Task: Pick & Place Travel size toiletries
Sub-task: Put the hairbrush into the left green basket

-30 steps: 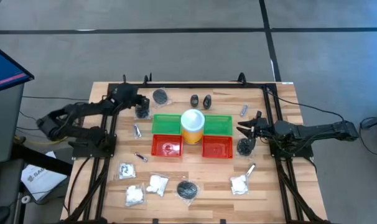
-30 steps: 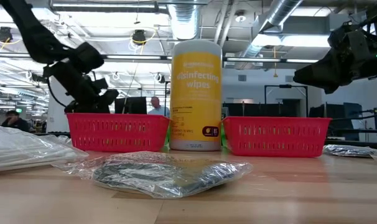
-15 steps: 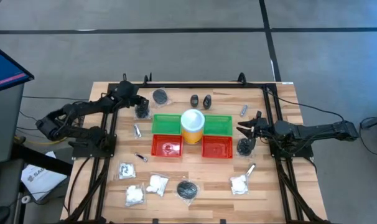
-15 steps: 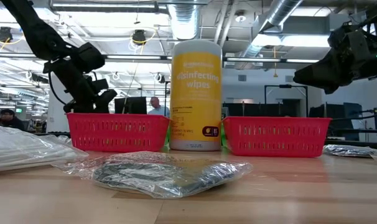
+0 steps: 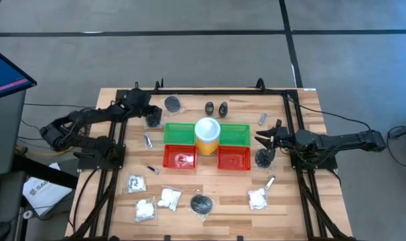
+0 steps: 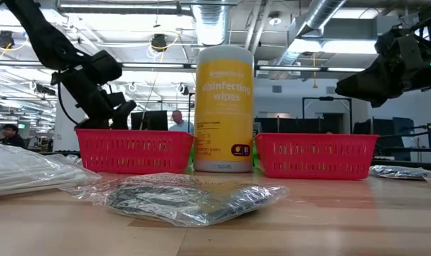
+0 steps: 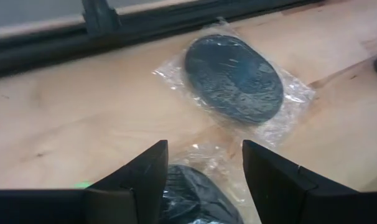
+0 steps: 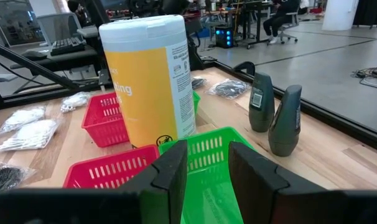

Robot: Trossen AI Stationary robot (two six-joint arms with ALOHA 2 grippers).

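My left gripper (image 7: pixel 204 146) hovers open at the far left of the table (image 5: pixel 189 221), slanting down. Its fingers stand on either side of a clear-wrapped dark grey pad (image 7: pixel 191 193) that lies flat on the wood beside the left green tray (image 5: pixel 178 132). A second wrapped pad (image 7: pixel 233 78) lies just beyond it. My right gripper (image 5: pixel 262 138) waits open and level at the right, above another dark pad (image 5: pixel 262 157). White packets (image 5: pixel 145 209), silvery tubes (image 5: pixel 147 140) and one more pad (image 5: pixel 201 203) lie toward the near edge.
Two green trays and two red trays (image 5: pixel 234 158) sit mid-table around the yellow cylinder with a white top (image 5: pixel 208 134). Two black bottles (image 5: pixel 216 108) stand at the far edge. A black frame rail (image 7: pixel 176 25) runs along the far side, close behind the pads.
My left gripper has opened and tipped down a little, staying over the same spot. The wrapped pad below it lies where it was beside the green tray.
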